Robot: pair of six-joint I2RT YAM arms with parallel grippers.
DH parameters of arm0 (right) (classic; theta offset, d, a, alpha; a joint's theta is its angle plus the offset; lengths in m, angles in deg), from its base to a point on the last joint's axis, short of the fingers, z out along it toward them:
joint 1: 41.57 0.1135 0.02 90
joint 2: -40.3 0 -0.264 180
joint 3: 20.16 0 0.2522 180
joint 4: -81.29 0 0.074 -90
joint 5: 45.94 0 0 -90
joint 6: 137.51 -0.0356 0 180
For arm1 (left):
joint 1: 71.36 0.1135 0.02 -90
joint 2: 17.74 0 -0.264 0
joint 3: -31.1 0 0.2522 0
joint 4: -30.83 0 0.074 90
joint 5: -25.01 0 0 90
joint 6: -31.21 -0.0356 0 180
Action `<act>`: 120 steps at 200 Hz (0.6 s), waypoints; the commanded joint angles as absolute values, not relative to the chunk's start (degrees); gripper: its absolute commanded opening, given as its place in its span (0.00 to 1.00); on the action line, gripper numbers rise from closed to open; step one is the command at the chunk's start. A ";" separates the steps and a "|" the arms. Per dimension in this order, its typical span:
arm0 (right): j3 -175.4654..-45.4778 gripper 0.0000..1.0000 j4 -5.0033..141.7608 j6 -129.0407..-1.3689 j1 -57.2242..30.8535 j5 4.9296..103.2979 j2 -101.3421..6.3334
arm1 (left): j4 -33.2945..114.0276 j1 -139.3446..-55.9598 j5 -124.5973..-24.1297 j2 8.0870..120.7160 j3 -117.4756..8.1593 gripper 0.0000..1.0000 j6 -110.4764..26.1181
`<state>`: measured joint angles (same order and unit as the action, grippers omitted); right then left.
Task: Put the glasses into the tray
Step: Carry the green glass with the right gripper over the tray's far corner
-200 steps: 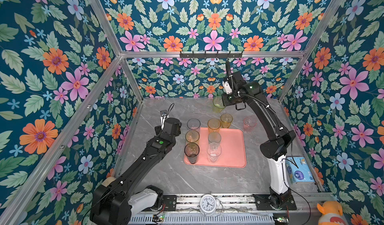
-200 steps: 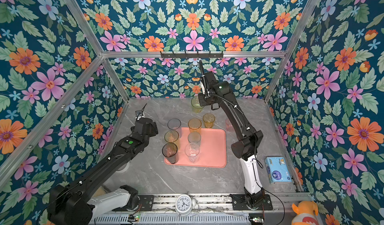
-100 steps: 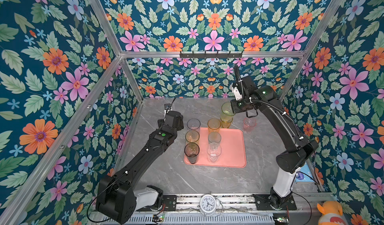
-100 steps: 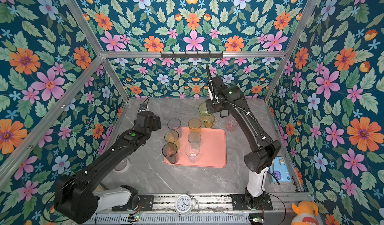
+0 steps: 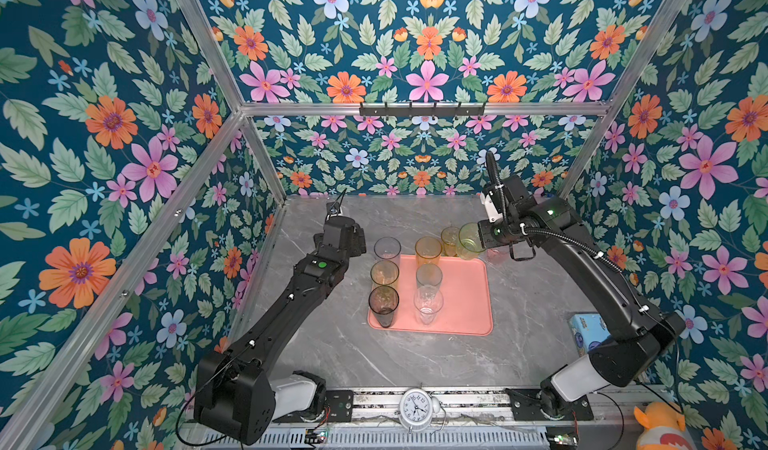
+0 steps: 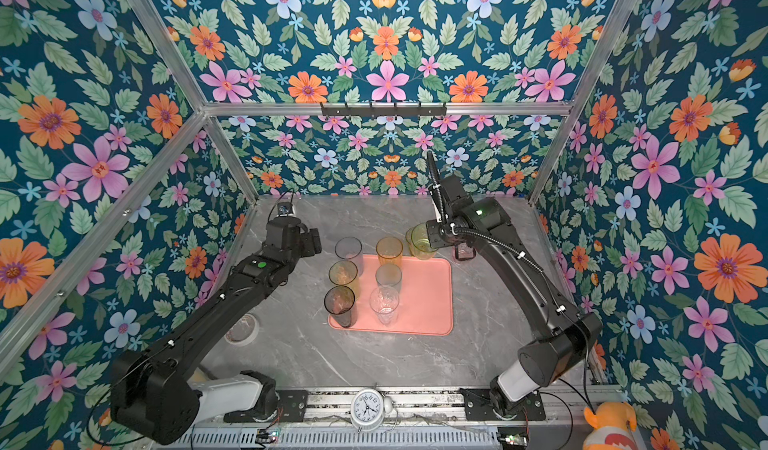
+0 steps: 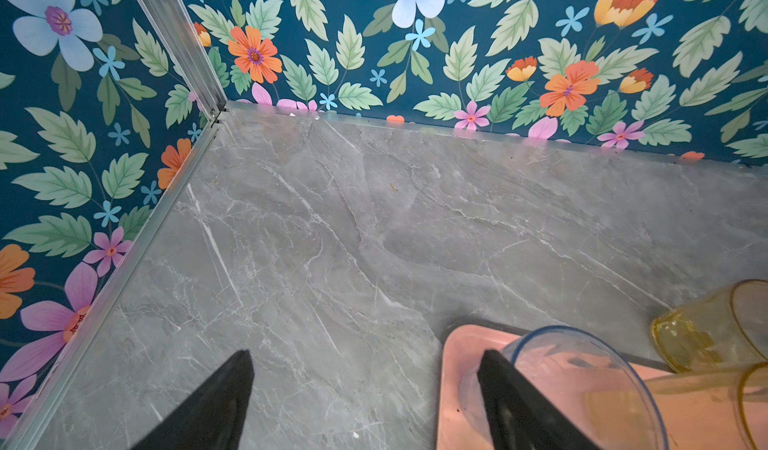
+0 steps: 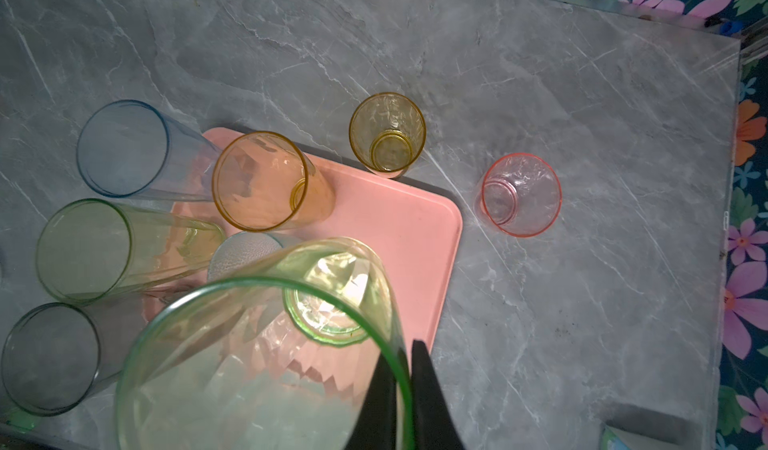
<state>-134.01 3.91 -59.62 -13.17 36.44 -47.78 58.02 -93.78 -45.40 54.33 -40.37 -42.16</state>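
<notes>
The salmon-pink tray [image 5: 465, 298] lies mid-table with several glasses upright on its left half: pale blue [image 5: 387, 249], amber [image 5: 428, 250], yellow-green [image 5: 384, 273], smoky grey [image 5: 383, 304], clear [image 5: 428, 306]. A short amber glass [image 8: 387, 134] and a pink glass [image 8: 519, 194] stand on the table beyond the tray's far edge. My right gripper [image 8: 402, 350] is shut on the rim of a green glass [image 8: 266, 356], which hangs above the tray's far right corner. My left gripper [image 7: 365, 354] is open and empty over bare table, left of the pale blue glass [image 7: 582, 381].
Floral walls close in the left, back and right sides. A roll of tape [image 6: 242, 329] lies near the left wall. A blue box [image 5: 584, 333] sits at the right front, a white clock [image 5: 417, 404] on the front rail.
My right gripper has carried the green glass from the back of the table forward and right, to the tray's far edge. My left gripper has drawn slightly toward the back and opened wider.
</notes>
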 commanded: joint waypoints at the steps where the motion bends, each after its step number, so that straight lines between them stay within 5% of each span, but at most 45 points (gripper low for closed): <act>1: -129.39 0.01 8.12 -61.34 -13.16 35.47 -45.77 | 56.59 -93.43 -46.20 54.18 -40.15 0.88 -42.11; 120: -108.00 0.02 23.47 -66.79 -13.05 35.80 -45.61 | 52.50 -93.27 -51.46 51.91 -36.61 0.88 -40.68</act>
<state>-109.53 18.54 -64.56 -13.08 36.38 -44.67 54.00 -93.34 -50.93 52.41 -37.09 -40.96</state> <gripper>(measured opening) 0.078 0.875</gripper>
